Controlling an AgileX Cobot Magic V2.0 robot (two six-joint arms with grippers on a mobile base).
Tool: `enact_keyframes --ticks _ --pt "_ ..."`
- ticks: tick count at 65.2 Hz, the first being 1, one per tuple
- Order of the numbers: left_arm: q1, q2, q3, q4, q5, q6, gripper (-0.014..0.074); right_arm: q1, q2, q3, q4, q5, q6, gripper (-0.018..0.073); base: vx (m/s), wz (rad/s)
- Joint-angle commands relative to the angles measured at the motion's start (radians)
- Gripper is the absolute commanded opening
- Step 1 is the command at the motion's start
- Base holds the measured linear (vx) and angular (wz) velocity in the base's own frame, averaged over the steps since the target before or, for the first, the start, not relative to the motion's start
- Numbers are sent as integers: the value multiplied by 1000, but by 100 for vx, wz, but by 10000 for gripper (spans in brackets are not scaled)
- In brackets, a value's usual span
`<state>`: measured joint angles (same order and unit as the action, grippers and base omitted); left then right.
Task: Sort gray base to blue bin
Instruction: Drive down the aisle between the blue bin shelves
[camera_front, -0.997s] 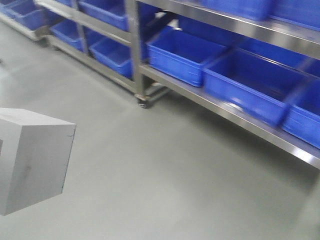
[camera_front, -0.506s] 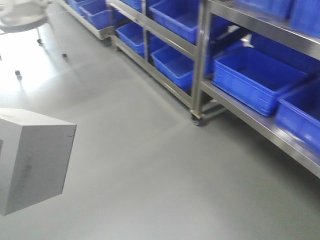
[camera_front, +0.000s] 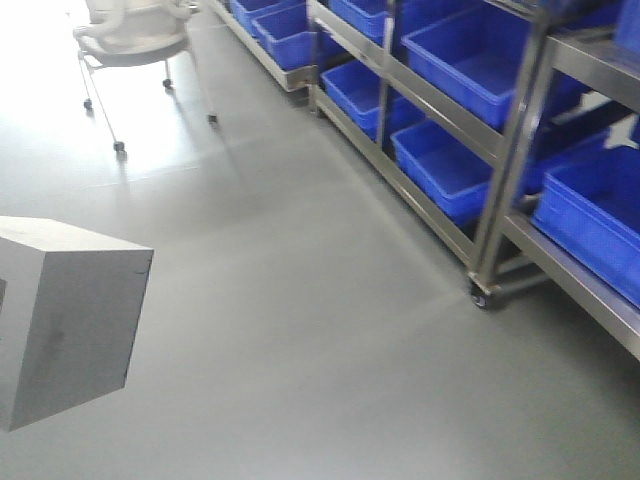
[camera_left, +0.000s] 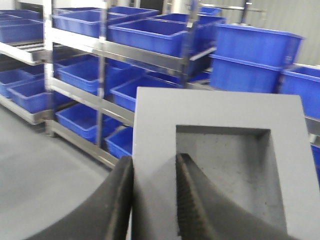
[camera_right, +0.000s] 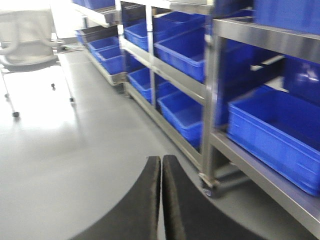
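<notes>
Pinching matte gray base (camera_left: 225, 107) recess wall: left claw (camera_left: 154, 162); right claw (camera_right: 161, 161) pressed together.

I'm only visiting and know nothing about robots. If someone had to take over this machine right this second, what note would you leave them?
Left gripper: shut on the gray base, with one finger inside its square recess and one outside, pinching the wall between.
Right gripper: shut, holding nothing.
Blue bins: on the metal shelves at the right of the front view, apart from the block.
Done: the base is picked up.
Left: get to the shelves, lower the base into a blue bin, open the left gripper.
</notes>
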<state>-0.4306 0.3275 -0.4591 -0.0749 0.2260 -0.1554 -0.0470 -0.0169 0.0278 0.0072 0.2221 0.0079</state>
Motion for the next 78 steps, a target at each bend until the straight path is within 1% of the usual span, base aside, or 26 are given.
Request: enact_keyframes --ticks 1,41,78 --pt "-5 6 -30 -6 -107 -7 38 0 1 1 -7 -75 -8 -5 37 43" --pt "-5 6 -30 -6 -107 -7 38 0 1 1 -7 -75 -8 -5 36 45" --pt "-5 6 -30 -6 -107 -7 38 0 1 1 -7 -75 -8 -5 42 15"
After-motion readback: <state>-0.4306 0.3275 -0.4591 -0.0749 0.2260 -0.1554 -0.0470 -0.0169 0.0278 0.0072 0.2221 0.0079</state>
